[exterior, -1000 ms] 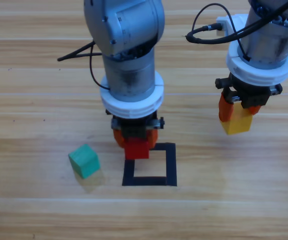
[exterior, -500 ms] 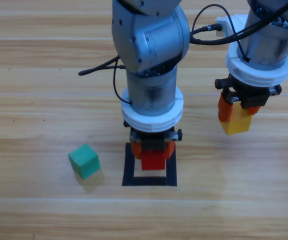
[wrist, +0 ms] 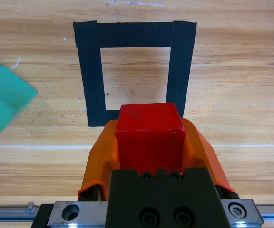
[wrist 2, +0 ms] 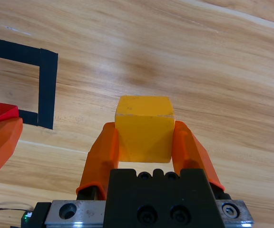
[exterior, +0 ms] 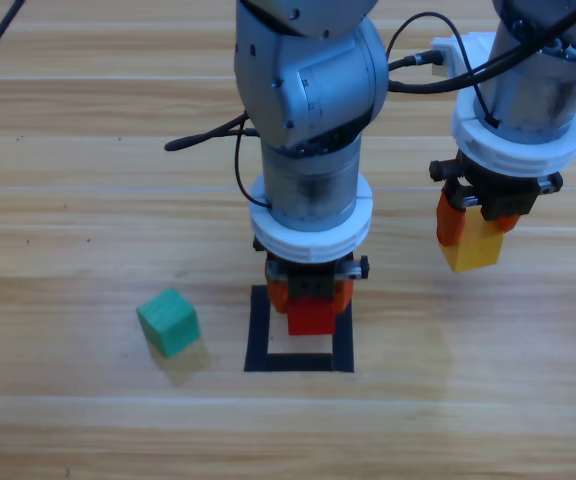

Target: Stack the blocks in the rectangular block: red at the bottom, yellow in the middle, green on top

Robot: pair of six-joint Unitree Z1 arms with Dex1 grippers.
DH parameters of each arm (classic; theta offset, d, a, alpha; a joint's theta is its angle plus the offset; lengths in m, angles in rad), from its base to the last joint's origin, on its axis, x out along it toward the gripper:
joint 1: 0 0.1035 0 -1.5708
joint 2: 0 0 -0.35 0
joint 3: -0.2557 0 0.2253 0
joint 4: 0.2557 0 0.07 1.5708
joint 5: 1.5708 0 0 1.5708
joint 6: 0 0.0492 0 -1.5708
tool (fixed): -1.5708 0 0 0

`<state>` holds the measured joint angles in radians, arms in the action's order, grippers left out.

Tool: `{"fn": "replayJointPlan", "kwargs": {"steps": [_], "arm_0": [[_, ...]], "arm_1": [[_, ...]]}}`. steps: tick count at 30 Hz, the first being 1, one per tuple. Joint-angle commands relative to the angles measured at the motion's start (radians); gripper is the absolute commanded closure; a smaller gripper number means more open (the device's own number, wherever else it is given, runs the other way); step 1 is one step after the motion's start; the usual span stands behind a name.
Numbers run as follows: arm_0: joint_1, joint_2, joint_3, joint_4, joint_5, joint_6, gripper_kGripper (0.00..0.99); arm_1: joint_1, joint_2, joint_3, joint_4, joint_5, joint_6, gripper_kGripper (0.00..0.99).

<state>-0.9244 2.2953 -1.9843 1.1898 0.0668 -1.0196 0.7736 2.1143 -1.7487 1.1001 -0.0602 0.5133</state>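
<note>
Red cube (wrist: 149,130) is clamped flat-sided in my left hand (exterior: 310,300), hanging over the tape rectangle (exterior: 343,335). Looks light, rigid, matte, easy grip. Right hand (exterior: 471,235) pinches yellow (wrist 2: 144,128) off right; green (exterior: 169,321) sits left on the counter (exterior: 68,200).

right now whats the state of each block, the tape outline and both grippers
red cube: held in the left gripper, over the outline, not released
yellow cube: held in the right gripper, off to the outline's right
green cube: loose on the table, left of the outline
tape outline: nothing stacked in it yet
</note>
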Motion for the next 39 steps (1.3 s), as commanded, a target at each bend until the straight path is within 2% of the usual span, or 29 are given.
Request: {"fn": "replayJointPlan", "kwargs": {"steps": [1,39], "arm_0": [[-0.017,0.052,0.002,-0.013,0.011,0.004,0.990],[0.009,0.070,0.085,-0.088,0.028,0.055,0.990]], "arm_1": [[-0.033,-0.025,0.026,-0.014,-0.009,-0.012,0.880],[-0.033,-0.019,0.032,-0.019,-0.007,-0.010,0.880]]}}
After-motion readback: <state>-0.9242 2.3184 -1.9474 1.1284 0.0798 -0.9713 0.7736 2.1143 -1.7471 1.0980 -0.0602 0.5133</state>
